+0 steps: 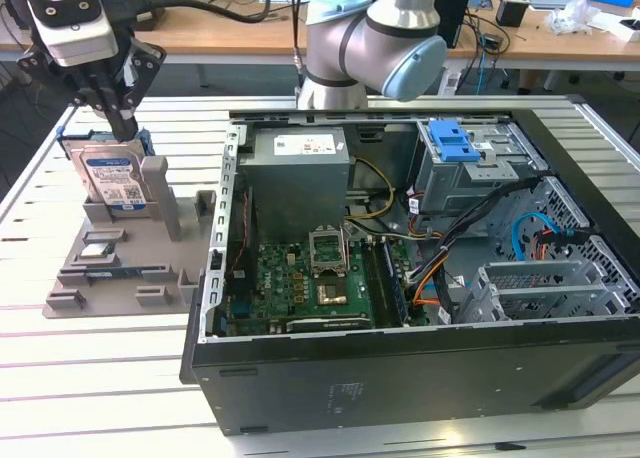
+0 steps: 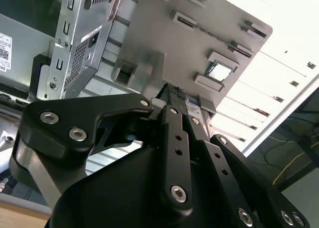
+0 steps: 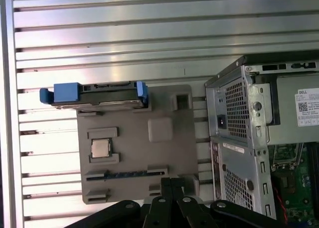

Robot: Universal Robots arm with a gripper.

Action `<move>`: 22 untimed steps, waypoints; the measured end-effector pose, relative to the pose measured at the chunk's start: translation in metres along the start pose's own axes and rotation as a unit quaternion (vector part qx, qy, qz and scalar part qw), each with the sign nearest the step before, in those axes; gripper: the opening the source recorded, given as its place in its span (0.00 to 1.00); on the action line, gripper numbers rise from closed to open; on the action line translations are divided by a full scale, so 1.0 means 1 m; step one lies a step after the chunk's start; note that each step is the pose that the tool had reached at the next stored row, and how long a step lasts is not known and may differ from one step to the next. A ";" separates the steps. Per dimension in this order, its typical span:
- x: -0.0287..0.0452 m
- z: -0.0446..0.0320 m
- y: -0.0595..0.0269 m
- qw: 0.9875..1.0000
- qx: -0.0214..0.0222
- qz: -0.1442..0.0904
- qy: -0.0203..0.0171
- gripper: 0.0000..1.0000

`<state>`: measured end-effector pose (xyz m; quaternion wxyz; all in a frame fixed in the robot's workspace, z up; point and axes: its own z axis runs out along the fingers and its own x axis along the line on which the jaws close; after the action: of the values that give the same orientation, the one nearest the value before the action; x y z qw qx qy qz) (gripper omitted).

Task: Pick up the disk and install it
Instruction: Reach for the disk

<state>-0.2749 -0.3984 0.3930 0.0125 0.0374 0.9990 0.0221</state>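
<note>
Blue-framed disk (image 1: 113, 181) standing upright in the grey fixture (image 1: 110, 256), exterior view's left, beside the open computer case (image 1: 400, 378); gripper (image 1: 122, 130) poised just above it, fingers together, gripping nothing

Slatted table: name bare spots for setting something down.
Bare slats of the table lie before the fixture plate, at the exterior view's lower left, and beyond the disk in the first wrist view. The computer case is crowded.
</note>
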 end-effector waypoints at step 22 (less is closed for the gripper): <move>0.0400 -0.0005 -0.0018 1.000 0.000 0.000 0.000 0.11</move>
<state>-0.3149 -0.3972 0.3924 0.0125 0.0374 0.9990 0.0219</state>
